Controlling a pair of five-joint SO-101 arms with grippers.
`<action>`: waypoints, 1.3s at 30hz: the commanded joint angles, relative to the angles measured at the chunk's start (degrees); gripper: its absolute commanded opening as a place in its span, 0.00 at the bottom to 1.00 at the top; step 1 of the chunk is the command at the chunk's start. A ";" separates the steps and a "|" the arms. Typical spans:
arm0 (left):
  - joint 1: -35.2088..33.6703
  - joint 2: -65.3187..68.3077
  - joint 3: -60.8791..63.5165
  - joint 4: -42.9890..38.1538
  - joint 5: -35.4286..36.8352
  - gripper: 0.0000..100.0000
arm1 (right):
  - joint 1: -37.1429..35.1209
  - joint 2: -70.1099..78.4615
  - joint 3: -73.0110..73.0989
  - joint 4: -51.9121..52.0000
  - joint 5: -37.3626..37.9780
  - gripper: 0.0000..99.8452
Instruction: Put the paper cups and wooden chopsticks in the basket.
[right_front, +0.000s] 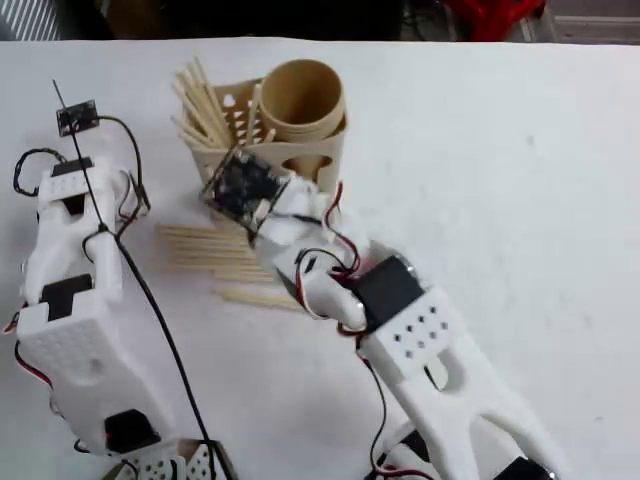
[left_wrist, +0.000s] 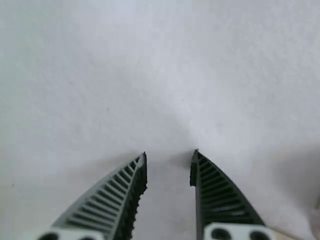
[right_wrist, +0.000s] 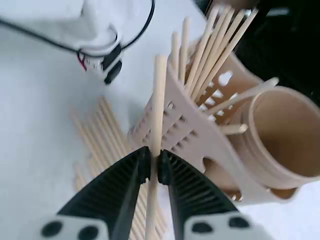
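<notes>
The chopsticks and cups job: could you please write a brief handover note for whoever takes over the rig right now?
Right gripper: shut on one chopstick, beside the basket wall.
Left gripper: open, over bare table.
Done: paper cups and a bunch of chopsticks stand in the basket.
Left: drop the held chopstick in; then the loose chopsticks lying on the table beside the basket.

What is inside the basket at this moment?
Inside the basket stand a bundle of wooden chopsticks and a paper cup, possibly several nested. The basket's floor and the chopsticks' lower ends are covered.
</notes>
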 joint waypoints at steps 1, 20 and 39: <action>0.66 -0.48 -0.44 -0.79 -0.35 0.16 | -1.71 0.66 -14.77 -1.54 -5.01 0.02; 0.66 -0.48 -0.44 -0.79 -0.35 0.16 | -0.48 32.40 -48.09 -27.82 -13.27 0.02; 0.75 -0.48 -0.44 -0.79 -0.35 0.16 | 0.13 36.79 -49.49 -22.81 -13.01 0.02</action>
